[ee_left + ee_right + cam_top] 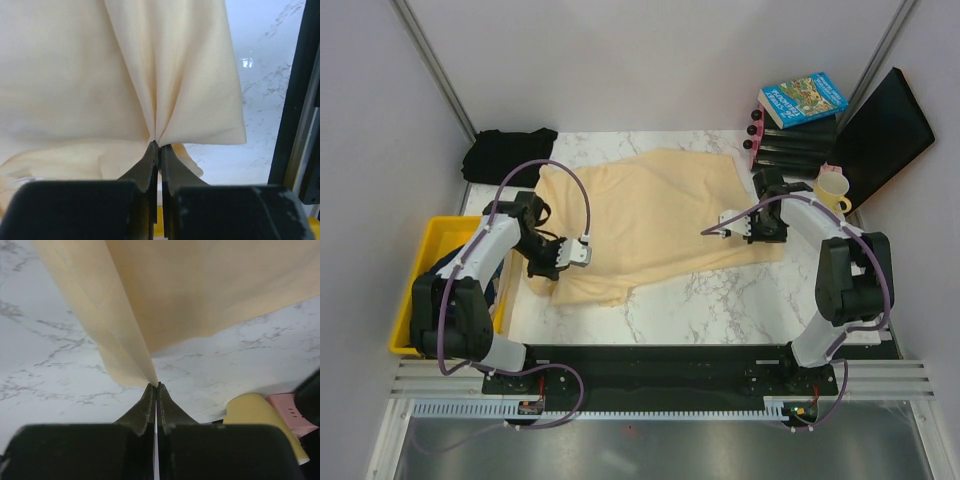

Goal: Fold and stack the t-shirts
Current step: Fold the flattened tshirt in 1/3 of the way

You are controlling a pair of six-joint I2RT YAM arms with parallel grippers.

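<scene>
At the far left a yellow plastic bin (432, 248) hangs off the edge of the tabletop (720, 300). A dark navy t-shirt (448, 264) lies bunched inside it, mostly hidden by the left arm. Behind it, at the far left corner of the white marble-patterned surface, a black t-shirt (506, 152) sits in a soft crumpled heap.

The left gripper (588, 250) has its jaws pressed together on the near left edge of the cream-yellow t-shirt (650, 205). In the left wrist view the left gripper (158, 145) has the thin matte cloth (75, 75) gathered into pleats that fan out from the pinch.

This shirt takes up the middle of the tabletop, spread mostly flat with loose wrinkles. Its long axis runs left to right, tilted a little so the right end lies nearer the far edge, and one lobe trails toward the near left. Which end is the neck cannot be told.

The right gripper (708, 231) is likewise closed on the shirt, nipping a fold toward its right side. In the right wrist view the right gripper (157, 385) lifts a smooth ridge of cloth (200, 290) off the marble.

Further right stands a pale yellow mug (832, 190), and behind it lies a blue-covered book (803, 98).
</scene>
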